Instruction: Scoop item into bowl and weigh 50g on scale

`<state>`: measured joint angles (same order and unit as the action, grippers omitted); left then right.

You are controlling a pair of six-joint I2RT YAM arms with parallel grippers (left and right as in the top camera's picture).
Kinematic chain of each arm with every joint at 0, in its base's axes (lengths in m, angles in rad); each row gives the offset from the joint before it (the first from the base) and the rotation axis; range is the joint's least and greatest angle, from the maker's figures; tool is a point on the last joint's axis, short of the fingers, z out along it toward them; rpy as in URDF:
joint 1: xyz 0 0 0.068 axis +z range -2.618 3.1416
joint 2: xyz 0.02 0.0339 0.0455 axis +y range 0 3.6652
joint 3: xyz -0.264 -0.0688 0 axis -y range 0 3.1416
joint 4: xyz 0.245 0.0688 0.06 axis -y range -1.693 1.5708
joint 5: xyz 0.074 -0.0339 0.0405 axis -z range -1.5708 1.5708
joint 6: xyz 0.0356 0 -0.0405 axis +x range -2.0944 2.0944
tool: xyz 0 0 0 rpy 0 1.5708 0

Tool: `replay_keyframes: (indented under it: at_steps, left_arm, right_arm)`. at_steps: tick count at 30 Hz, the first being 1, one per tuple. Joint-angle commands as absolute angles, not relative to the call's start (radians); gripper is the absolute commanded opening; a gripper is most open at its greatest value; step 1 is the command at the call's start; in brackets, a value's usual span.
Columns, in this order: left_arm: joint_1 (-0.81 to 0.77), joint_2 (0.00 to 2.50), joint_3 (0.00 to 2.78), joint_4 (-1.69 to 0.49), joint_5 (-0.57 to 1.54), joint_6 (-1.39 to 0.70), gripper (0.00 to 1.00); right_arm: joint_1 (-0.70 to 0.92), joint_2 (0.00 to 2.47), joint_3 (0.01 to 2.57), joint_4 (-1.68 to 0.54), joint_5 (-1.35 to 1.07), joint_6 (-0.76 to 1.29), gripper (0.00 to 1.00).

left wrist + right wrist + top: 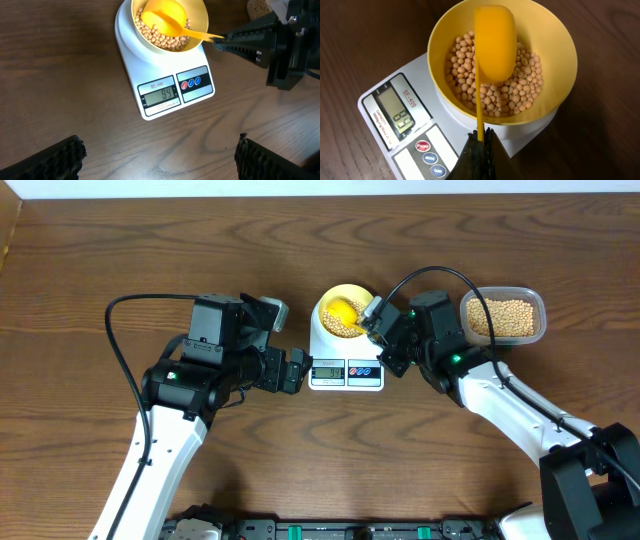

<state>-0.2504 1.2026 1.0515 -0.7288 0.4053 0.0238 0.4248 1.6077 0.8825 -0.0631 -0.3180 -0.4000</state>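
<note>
- Dark brown wooden table point(120, 250) carried everything, with the working things gathered at its middle, where both arms could reach them.
- White rounded-rectangular digital scale point(345, 375) lay between the two arms with its grey display and its red and blue buttons facing the robot. The digits showed in both wrist views, but I could not read them with certainty.
- Clear rectangular plastic tub point(540, 305) sat to the right of the scale, near the right arm, and held the stock of small round tan beans point(500, 320). That probably kept each scooping trip short.
- Left gripper point(296, 370) hovered just beside the scale's left edge with its jaws spread wide and nothing between them. It seemed parked there to watch the display, not to grip anything.
- Small round pale yellow bowl point(560, 45) stood on the scale's platform, so whatever went in was weighed at once.
- Right gripper point(480, 145) had its jaws pressed together on the thin handle of the bright yellow plastic scoop point(495, 45). It pinched the handle's end, and the rest of the scoop reached forward from the fingertips over the bowl's rim.
- The scoop's head hung inside the bowl, above a layer of beans point(520, 90) covering the bottom. I saw no beans on the scoop itself, so it looked emptied or about to dip in.
</note>
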Motion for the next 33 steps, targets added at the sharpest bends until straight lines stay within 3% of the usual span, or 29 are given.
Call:
replay_keyframes:
  at_steps: [1,33]
  left_arm:
    - [-0.247,1.203,1.053,-0.728,0.399,0.033,0.98]
    - [-0.247,1.203,1.053,-0.728,0.399,0.033,0.98]
  right_arm:
    - [0.432,1.613,0.889,-0.06,-0.334,-0.336,0.01]
    - [0.371,1.612,0.889,-0.011,-0.442,-0.127,0.01]
